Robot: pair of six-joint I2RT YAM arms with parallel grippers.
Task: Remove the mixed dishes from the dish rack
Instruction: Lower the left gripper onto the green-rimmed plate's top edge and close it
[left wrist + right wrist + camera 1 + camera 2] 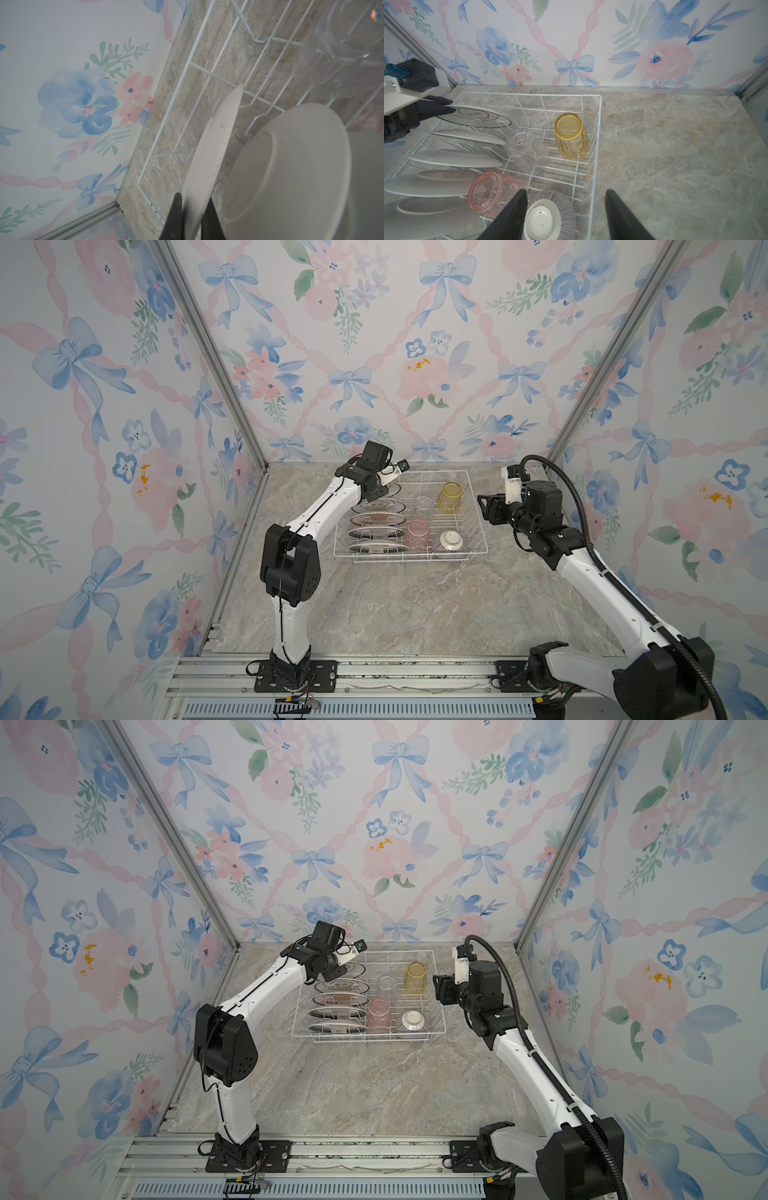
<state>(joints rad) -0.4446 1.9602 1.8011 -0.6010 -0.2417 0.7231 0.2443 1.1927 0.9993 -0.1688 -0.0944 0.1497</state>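
Note:
The white wire dish rack (436, 471) (600, 116) stands at the back of the counter. Several plates stand in its left rows. My left gripper (383, 488) (193, 199) is shut on the rim of the rearmost plate (220, 141) (477, 116); the neighbouring plate (291, 166) stands just beside it. Upside down in the rack's right half are a yellow tumbler (449, 497) (571, 135), a clear tumbler (423, 506), a pink tumbler (417, 535) and a striped bowl (451, 543) (550, 214). My right gripper (486, 508) (565, 192) hangs open beside the rack's right rim, holding nothing.
The marble counter (407, 605) runs from the rack to the front rail. Flowered walls close the back and both sides, with the back wall near the rack. More bare counter (675, 145) lies right of the rack.

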